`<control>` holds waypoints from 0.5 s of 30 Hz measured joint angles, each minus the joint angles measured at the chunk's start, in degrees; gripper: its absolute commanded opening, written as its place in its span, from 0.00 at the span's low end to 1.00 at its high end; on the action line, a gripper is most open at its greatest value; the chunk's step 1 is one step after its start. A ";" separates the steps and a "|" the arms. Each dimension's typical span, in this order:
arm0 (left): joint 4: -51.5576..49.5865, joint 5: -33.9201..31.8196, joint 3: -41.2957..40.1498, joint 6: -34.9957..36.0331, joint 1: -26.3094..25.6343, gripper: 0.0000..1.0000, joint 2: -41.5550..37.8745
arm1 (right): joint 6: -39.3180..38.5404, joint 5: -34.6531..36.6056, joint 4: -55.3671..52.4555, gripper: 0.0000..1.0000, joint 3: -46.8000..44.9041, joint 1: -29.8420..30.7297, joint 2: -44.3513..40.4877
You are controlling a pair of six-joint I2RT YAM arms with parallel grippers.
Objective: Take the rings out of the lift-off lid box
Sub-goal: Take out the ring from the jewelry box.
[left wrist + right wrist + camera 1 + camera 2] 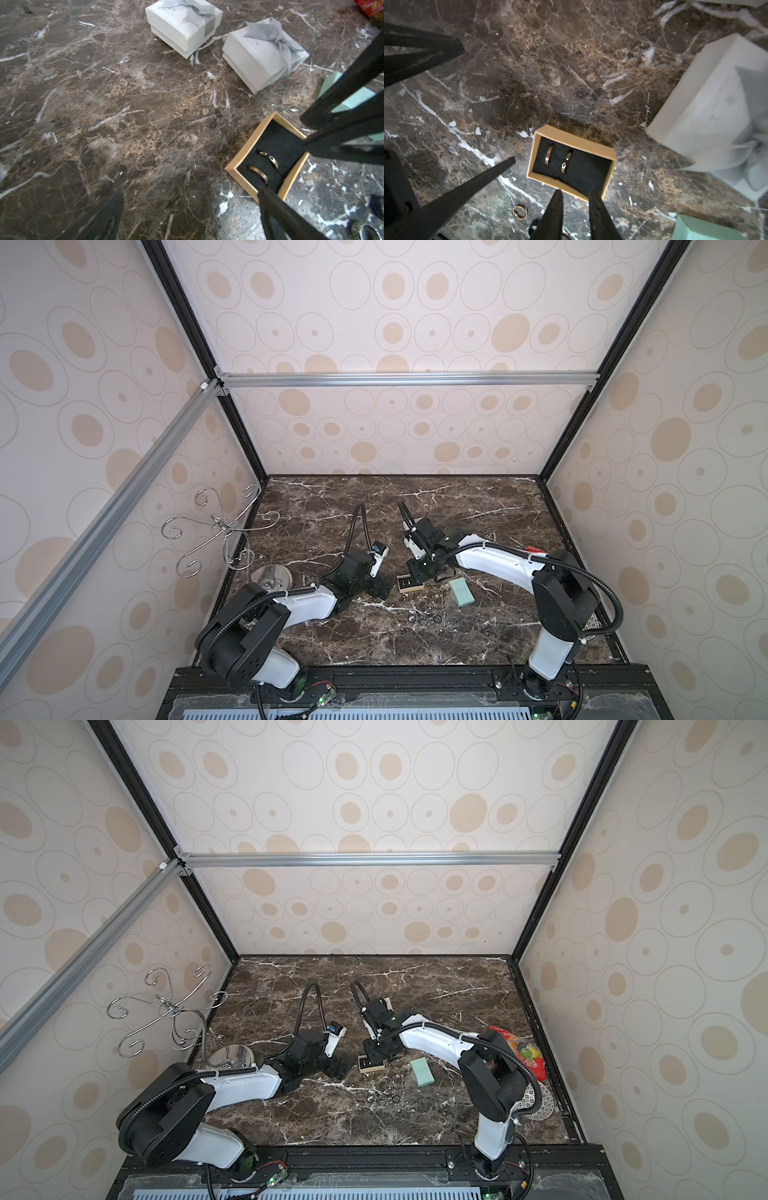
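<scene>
On the marble table (374, 506) everything gathers round the open tan box (577, 141). The left gripper (189, 195) sits just beside the box, jaws spread wide and empty. The right gripper (575, 190) hangs over the box's rim, jaws narrowed to a slim gap with nothing between them. The mint lid (461, 591) lies off, near the box. Two rings (548, 155) stand in its black foam; loose rings (424, 619) lie on the table near it. Judged mid-task: next, straddle one ring's exposed arc, pinch lightly, lift straight up
</scene>
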 measured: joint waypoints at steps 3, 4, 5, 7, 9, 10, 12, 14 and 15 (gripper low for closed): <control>0.68 0.76 0.39 -0.17 -0.11 1.00 1.05 | 0.72 -0.46 0.68 0.23 0.00 0.31 0.94; 0.94 0.94 0.46 -0.24 -0.11 1.00 1.40 | 0.98 -0.61 0.90 0.22 0.00 0.44 1.22; 1.20 1.11 0.57 -0.35 -0.13 1.00 1.75 | 1.22 -0.72 1.03 0.22 0.00 0.61 1.53; 1.46 1.51 0.68 -0.39 -0.15 1.00 2.27 | 1.53 -0.90 1.27 0.22 0.00 0.87 2.08; 1.60 1.90 0.68 -0.42 -0.15 1.00 2.58 | 1.90 -0.94 1.40 0.21 0.00 1.07 2.62; 1.64 2.01 0.68 -0.44 -0.15 1.00 2.69 | 2.16 -0.98 1.51 0.21 0.00 1.14 2.91; 1.68 2.14 0.68 -0.44 -0.17 1.00 2.80 | 2.47 -1.01 1.79 0.21 0.00 1.16 3.32; 1.68 2.16 0.68 -0.44 -0.15 1.00 2.93 | 2.71 -1.01 2.19 0.21 0.00 1.16 3.76; 1.68 2.16 0.68 -0.44 -0.17 1.00 2.97 | 2.82 -1.03 2.36 0.21 0.00 1.16 3.96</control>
